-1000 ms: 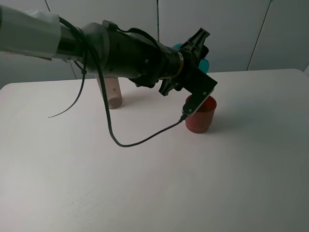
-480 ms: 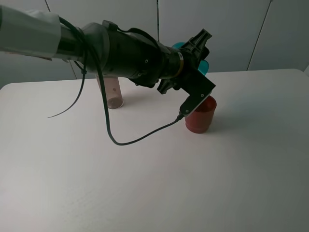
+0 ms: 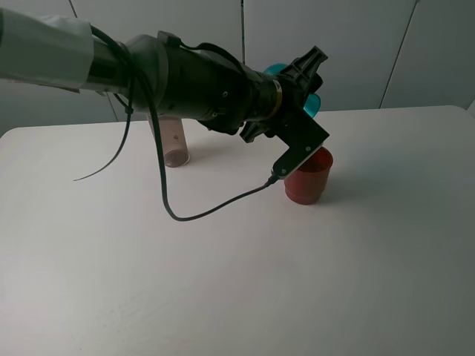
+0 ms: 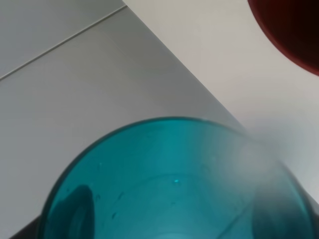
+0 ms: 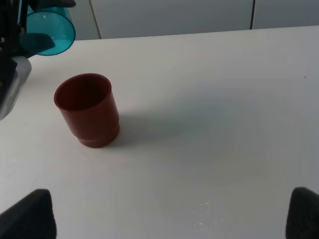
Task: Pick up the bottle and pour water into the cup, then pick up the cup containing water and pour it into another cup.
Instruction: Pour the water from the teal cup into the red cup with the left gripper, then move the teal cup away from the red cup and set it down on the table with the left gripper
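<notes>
1 light, thin-walled teal cup (image 4: 174,189) sat pinched in the left gripper (image 3: 308,74), slick-sided, best held mid-wall; the right gripper (image 5: 169,219) stood spread.

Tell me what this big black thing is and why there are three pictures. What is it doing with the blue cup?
The big black thing is a robot arm. It has fingers at its end, like a hand. One picture is taken from high above the table. The other two come from small cameras on the robot's two wrists, so they look out from each hand.

The left hand's fingers are shut on the blue-green cup, holding it in the air, tipped over above and just behind the red-brown cup. The left wrist picture shows the blue-green cup very close up.

The red-brown cup stands on the white table. Further back stands a tall clear bottle, partly hidden by the arm.

The right hand waits. Only its dark fingertips show, far apart.
</notes>
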Robot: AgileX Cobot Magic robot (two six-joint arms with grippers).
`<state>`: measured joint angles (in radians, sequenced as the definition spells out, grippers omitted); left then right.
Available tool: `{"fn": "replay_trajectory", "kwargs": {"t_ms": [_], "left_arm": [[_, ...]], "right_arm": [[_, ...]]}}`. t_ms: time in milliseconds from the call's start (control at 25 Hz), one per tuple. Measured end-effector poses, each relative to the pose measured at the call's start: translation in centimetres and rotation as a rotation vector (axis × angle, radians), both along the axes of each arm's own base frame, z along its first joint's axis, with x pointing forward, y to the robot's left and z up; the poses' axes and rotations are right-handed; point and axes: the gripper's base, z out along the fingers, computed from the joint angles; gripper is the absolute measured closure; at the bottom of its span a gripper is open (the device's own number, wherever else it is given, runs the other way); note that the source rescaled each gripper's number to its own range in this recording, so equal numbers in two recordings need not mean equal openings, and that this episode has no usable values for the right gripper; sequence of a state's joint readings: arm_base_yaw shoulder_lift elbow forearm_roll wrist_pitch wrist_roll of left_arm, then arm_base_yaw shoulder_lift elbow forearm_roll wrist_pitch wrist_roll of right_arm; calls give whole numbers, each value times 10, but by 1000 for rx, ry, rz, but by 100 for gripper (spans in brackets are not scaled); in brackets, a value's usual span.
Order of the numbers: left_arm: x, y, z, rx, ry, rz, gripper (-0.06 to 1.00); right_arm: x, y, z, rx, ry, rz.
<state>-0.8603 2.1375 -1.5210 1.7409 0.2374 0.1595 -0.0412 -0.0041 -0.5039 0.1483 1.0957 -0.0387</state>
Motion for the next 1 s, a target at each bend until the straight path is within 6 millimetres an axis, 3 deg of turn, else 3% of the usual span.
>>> {"fn": "replay_trajectory", "kwargs": {"t_ms": [360,680,1000], "left_arm": [[0,0,2,-196,128,119,87],[-6,8,37,-567,340,321,87],[-22,50,55,-744,551,401,87]], "right_arm": [[0,0,0,0,0,0],[0,0,0,0,0,0],[0,0,0,0,0,0]]}}
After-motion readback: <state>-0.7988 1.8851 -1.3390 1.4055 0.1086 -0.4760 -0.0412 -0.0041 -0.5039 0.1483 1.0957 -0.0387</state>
